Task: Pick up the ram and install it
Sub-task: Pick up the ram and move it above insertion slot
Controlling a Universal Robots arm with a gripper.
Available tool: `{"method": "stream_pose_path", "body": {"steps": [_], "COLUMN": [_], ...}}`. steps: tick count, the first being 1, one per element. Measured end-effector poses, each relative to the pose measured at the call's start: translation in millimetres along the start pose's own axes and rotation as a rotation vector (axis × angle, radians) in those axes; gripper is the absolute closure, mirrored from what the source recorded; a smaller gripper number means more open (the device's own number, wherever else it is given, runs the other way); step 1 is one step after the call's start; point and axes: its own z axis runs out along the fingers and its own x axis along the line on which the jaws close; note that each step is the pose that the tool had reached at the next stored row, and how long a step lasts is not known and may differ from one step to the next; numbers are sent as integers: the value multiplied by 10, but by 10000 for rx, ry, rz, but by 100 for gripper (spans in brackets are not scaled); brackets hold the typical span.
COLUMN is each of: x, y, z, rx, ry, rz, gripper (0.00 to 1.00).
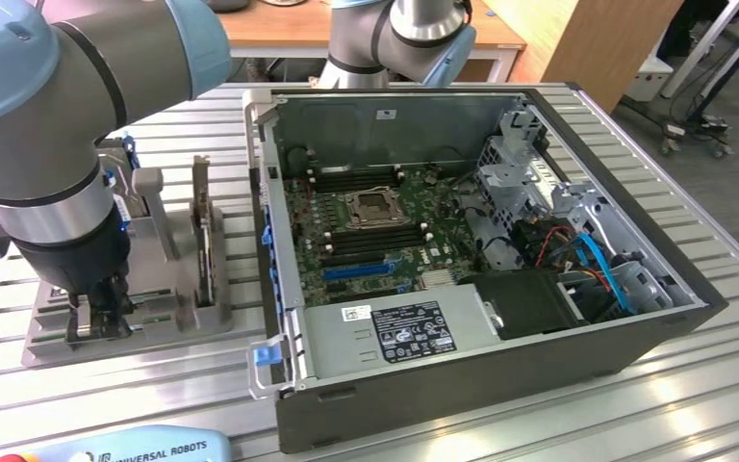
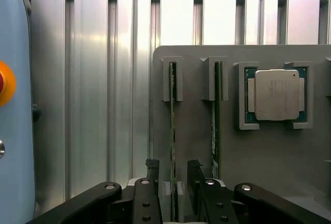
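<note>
Over grey slotted holder block (image 2: 196,131): black two-finger gripper (image 2: 173,182), jaws part open, holding nothing, one finger either side of the ram (image 2: 172,120), a thin green circuit-board stick standing on edge, long axis running straight out from between the jaws.

On the exterior view's left, the grey-and-blue arm (image 1: 49,144) points down, with its end effector (image 1: 97,316) low over a grey fixture (image 1: 165,335) on the slatted metal counter (image 1: 126,399). Just to the right, in the same fixture, a tall card stands on edge between grey posts. Toward the exterior view's right sits an open computer case (image 1: 472,385). Its motherboard (image 1: 402,207) is exposed, with a blue slot (image 1: 357,271) and a silver labelled box (image 1: 344,342) on the near side. A teach pendant (image 1: 126,448) lies at the counter's near edge.
</note>
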Motion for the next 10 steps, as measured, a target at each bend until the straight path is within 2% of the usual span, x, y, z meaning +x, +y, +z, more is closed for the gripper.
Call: {"method": "stream_pose_path", "body": {"steps": [3, 4, 6, 7, 10], "x": [0, 0, 0, 0, 0], "y": [0, 0, 0, 0, 0], "z": [0, 0, 0, 0, 0], "rx": [0, 0, 0, 0, 0], "ry": [0, 0, 0, 0, 0], "rz": [0, 1, 0, 0, 1], "gripper": [66, 72, 72, 79, 79]}}
